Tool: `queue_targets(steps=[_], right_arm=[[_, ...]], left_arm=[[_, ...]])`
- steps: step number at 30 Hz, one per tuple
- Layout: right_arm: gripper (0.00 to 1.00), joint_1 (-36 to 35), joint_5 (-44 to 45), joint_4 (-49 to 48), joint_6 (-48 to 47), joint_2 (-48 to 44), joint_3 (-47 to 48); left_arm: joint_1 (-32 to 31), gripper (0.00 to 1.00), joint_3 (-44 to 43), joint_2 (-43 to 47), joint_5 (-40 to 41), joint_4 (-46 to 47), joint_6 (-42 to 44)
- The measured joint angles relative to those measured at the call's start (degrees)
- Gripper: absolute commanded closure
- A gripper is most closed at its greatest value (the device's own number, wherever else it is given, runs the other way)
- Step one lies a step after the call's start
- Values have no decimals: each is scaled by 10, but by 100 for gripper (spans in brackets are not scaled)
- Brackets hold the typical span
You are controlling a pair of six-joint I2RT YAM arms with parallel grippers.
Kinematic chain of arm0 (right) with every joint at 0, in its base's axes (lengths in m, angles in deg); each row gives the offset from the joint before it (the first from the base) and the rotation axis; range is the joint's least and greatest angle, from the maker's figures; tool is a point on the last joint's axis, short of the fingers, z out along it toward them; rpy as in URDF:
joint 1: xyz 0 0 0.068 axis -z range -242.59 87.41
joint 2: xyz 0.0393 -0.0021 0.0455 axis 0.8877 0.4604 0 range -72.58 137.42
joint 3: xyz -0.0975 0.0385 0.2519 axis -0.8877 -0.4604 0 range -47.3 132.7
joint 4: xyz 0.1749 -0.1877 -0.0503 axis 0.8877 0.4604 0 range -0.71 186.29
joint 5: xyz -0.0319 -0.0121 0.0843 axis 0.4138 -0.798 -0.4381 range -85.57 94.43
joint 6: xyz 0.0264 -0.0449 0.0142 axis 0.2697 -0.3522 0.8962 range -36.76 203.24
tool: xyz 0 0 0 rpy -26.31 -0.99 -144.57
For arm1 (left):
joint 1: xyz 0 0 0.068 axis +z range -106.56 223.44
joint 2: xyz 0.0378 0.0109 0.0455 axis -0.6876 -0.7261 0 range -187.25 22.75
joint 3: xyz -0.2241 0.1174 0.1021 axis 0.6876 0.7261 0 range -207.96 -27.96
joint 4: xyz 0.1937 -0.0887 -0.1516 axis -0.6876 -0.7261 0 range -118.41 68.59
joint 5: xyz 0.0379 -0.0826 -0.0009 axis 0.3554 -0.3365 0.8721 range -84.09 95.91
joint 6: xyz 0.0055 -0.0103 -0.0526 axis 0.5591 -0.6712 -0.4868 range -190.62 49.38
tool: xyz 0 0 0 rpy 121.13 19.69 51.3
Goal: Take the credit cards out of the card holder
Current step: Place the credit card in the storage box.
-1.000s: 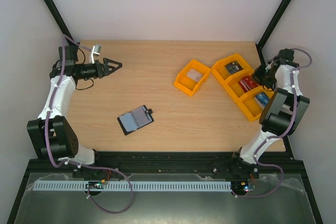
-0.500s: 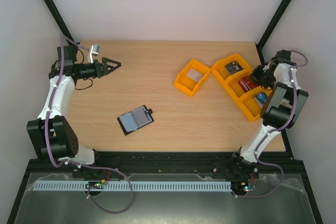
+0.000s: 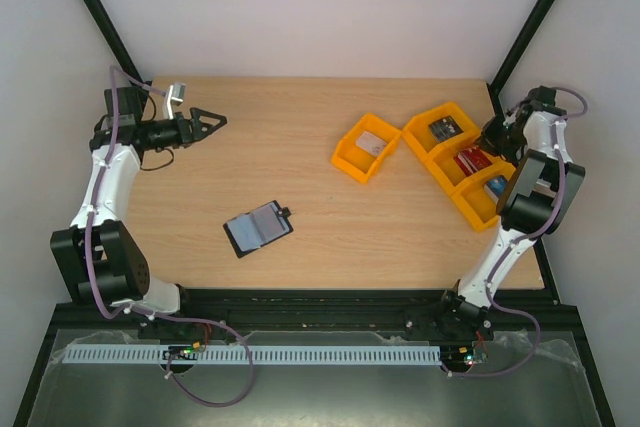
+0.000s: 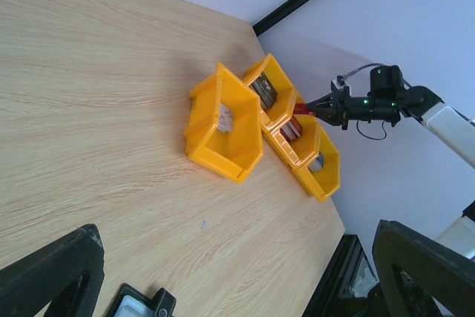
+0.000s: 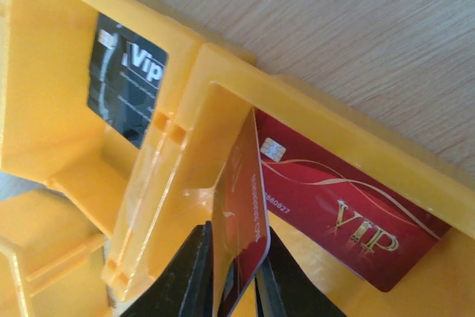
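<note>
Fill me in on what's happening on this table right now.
The right tool pinches a red card on edge in the middle orange bin, beside a red VIP card lying flat there. The left tool hangs open over the far left of the table, holding nothing. The black card holder lies open on the table, away from both arms.

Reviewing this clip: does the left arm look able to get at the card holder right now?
Probably yes. The card holder lies open on the table, on the left arm's side, with nothing beside it, and the left tool is open and empty.
</note>
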Motion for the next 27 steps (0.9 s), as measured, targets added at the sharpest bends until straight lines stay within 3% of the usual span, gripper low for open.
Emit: queue_targets(steps=[8,11,21,27], right_arm=[[83,0,49,3,8,11,1],[72,0,89,3,17,10,1],[62,3,178,3,31,-7,4],[62,1,178,6,20,-15,37]], left_arm=[[5,1,3,0,0,2,-1],[7,1,4,0,0,3,-3],[9,1,5,0,0,6,-3],[11,1,7,0,-6,12,-7]])
